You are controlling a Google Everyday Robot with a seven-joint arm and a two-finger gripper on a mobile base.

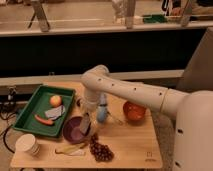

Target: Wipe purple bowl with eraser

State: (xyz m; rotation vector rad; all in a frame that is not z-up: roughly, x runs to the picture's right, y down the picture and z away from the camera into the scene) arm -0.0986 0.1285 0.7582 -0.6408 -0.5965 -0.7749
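Observation:
The purple bowl (74, 131) sits on the wooden table, right of the green tray. My gripper (86, 119) hangs from the white arm straight above the bowl's right rim. It is shut on the eraser (85, 125), a small grey block that points down and touches the bowl's right edge. The gripper hides part of that rim.
An orange-brown bowl (134, 111) stands to the right. A light blue bottle (102, 109) stands just beside the gripper. The green tray (30, 104) holds a round fruit (56, 100), a grey pad (54, 113) and a carrot (43, 120). A white cup (27, 145), a banana (70, 149) and grapes (101, 151) lie at the front.

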